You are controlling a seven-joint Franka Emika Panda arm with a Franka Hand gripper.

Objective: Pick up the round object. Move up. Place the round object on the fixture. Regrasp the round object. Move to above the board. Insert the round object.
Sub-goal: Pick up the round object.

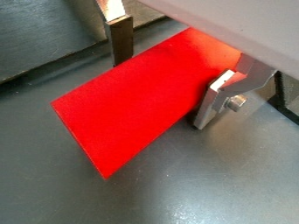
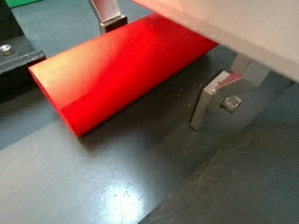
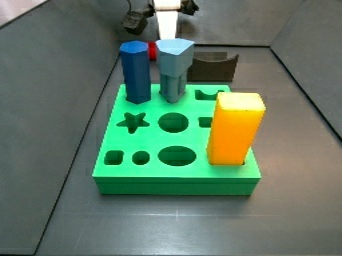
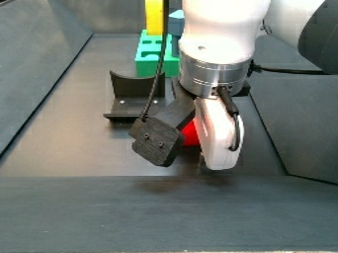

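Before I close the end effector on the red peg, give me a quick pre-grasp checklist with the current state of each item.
1. Red peg lying flat on the floor: ok.
2. End effector straddles the peg, one finger on each side in both wrist views: ok.
3. Fingers open, not yet pinching: ok.
4. Grasp centred along the peg's length: cannot tell.
5. Fixture cradle empty, ready to receive the peg: ok.
6. Round hole on the green board free: ok.
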